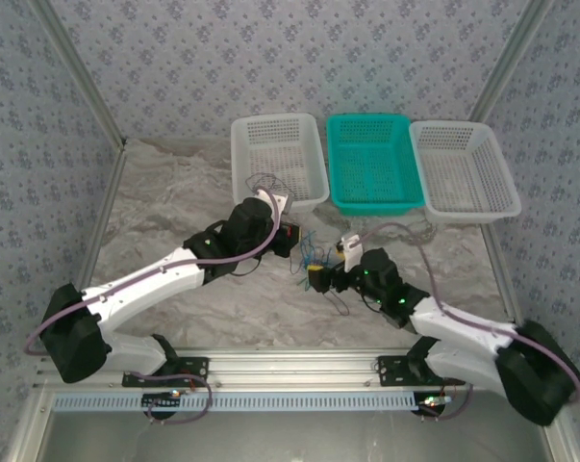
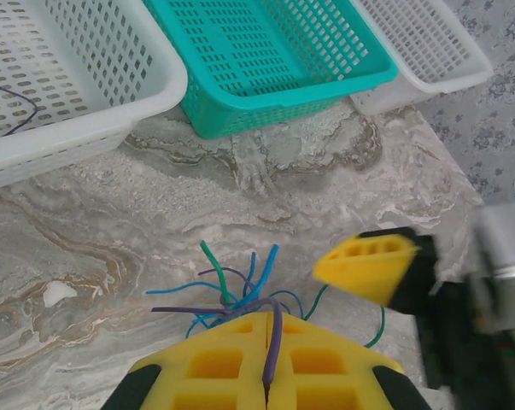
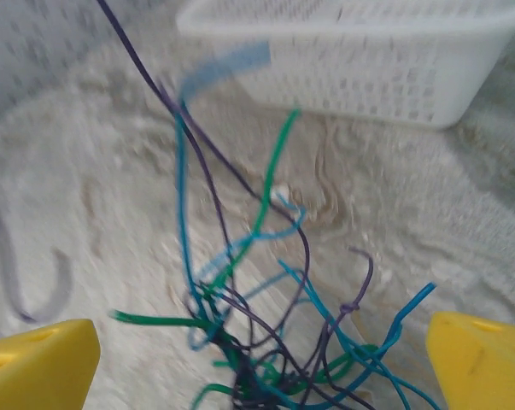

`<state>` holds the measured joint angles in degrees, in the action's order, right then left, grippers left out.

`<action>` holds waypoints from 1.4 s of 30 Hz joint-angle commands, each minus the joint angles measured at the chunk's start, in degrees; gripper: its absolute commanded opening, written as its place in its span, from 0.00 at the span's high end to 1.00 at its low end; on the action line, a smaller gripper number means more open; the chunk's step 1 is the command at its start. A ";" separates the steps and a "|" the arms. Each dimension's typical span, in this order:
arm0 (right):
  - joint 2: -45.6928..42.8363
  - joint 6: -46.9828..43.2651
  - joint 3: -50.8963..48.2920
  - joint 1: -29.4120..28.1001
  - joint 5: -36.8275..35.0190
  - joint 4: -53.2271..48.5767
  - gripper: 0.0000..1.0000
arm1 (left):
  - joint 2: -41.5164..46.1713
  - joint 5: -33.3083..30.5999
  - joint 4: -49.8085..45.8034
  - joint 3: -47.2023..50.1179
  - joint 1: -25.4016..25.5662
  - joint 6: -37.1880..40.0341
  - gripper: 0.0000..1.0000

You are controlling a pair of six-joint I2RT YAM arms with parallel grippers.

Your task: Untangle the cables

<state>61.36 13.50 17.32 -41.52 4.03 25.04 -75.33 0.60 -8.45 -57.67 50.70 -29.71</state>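
The cables [image 1: 313, 254] form a small tangle of thin blue, green and dark purple wires hanging in the air between my two grippers. My left gripper [image 2: 271, 329] is shut, and a dark purple strand [image 2: 277, 337] is pinched between its yellow fingers. The rest of the tangle [image 2: 237, 290] fans out just beyond its tips. In the top view the left gripper [image 1: 291, 237] sits at the tangle's left. My right gripper [image 3: 261, 367] is open, its yellow fingertips [image 3: 40, 362] spread wide on both sides of the wad [image 3: 266, 342]. One of its fingers [image 2: 370, 265] shows beside the left gripper's tips.
Three baskets stand in a row at the back: a white one [image 1: 278, 164] on the left with a thin dark wire [image 2: 14, 104] inside, a teal one [image 1: 371, 164] in the middle and a white one [image 1: 463, 173] on the right. The marbled tabletop [image 1: 174, 192] lies bare at the left.
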 commanded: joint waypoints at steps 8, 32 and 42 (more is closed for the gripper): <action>28.49 -9.37 7.84 -1.92 1.46 29.66 0.03 | 1.05 1.37 -4.80 -6.19 0.63 2.44 1.00; 31.53 10.76 -6.83 0.30 -19.73 34.34 0.90 | 13.01 10.22 -21.59 -25.67 -29.01 2.64 1.00; 27.48 10.90 -7.74 0.04 -21.49 30.82 0.91 | 1.37 17.88 -20.22 -41.68 -38.13 -1.22 1.00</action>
<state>89.93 23.14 9.39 -41.43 -13.19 61.30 -70.54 16.84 -30.76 -96.31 12.84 -29.74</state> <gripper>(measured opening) 0.130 0.056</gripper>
